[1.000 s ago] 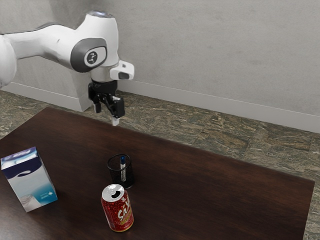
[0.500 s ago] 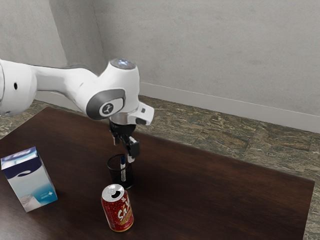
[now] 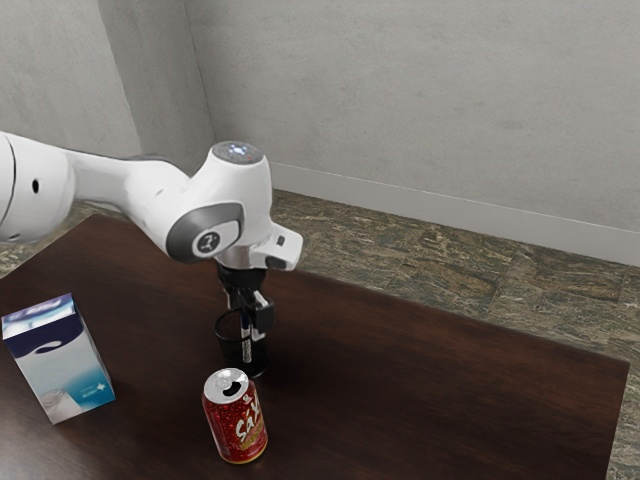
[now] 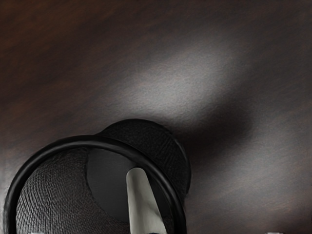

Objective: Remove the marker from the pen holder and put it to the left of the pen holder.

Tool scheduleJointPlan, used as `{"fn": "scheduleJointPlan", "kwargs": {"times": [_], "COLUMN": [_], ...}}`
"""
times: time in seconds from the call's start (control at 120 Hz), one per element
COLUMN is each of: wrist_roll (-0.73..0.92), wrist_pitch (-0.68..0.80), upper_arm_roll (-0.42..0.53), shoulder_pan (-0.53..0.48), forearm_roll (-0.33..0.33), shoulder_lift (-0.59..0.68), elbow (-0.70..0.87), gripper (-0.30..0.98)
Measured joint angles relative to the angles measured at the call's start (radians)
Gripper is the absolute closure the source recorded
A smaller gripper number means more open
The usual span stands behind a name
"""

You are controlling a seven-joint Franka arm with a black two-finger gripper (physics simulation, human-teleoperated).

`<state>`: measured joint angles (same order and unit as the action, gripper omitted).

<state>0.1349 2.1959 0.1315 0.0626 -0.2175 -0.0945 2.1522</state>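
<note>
The black gripper (image 3: pixel 247 320) is down at the mesh pen holder (image 3: pixel 229 353), its fingers apart around the marker's upper end. One finger is over the holder's mouth; the other is at the rim toward the exterior view's right. Upright inside the holder, the white marker (image 3: pixel 247 351) has its top hidden by the gripper. In the wrist view, the holder's round rim (image 4: pixel 85 141) surrounds the pale marker (image 4: pixel 142 202), which leans a little inside. Neither finger can be seen pressing on it.
A red soda can (image 3: pixel 236 420) stands close in front of the holder. Toward the exterior view's left is a white and blue carton (image 3: pixel 66 368). The dark wooden table (image 3: pixel 430 390) extends to the exterior view's right, its far edge behind the gripper.
From beyond the holder, my hand has come across and down to it, lately lowering further with a slight shift to the exterior view's left. Holder, can and carton have stayed put.
</note>
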Motion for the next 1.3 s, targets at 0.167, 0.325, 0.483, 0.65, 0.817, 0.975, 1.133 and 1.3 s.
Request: {"fn": "scheduleJointPlan", "kwargs": {"times": [0.167, 0.325, 0.483, 0.65, 0.817, 0.975, 1.133, 1.3], "wrist_roll": [0.001, 0.002, -0.004, 0.015, 0.041, 0.035, 0.018, 0.005], "wrist_pitch": [-0.001, -0.002, -0.018, -0.074, -0.196, -0.382, -0.593, -0.753], "upper_arm_roll": [-0.002, -0.003, -0.005, -0.028, -0.134, -0.244, -0.354, -0.402], "shoulder_pan": [-0.001, -0.002, -0.007, -0.029, -0.043, -0.044, -0.054, -0.084], "forearm_roll": [0.002, 0.001, -0.006, 0.091, 0.147, 0.185, 0.273, 0.389], "shoulder_lift": [-0.001, 0.0, 0.047, 0.253, 0.351, 0.228, 0.006, -0.135], "elbow": [0.002, 0.003, 0.0, -0.004, -0.059, -0.192, -0.357, -0.42], "gripper": [0.51, 0.68, 0.74, 0.77, 0.78, 0.78, 0.78, 0.79]}}
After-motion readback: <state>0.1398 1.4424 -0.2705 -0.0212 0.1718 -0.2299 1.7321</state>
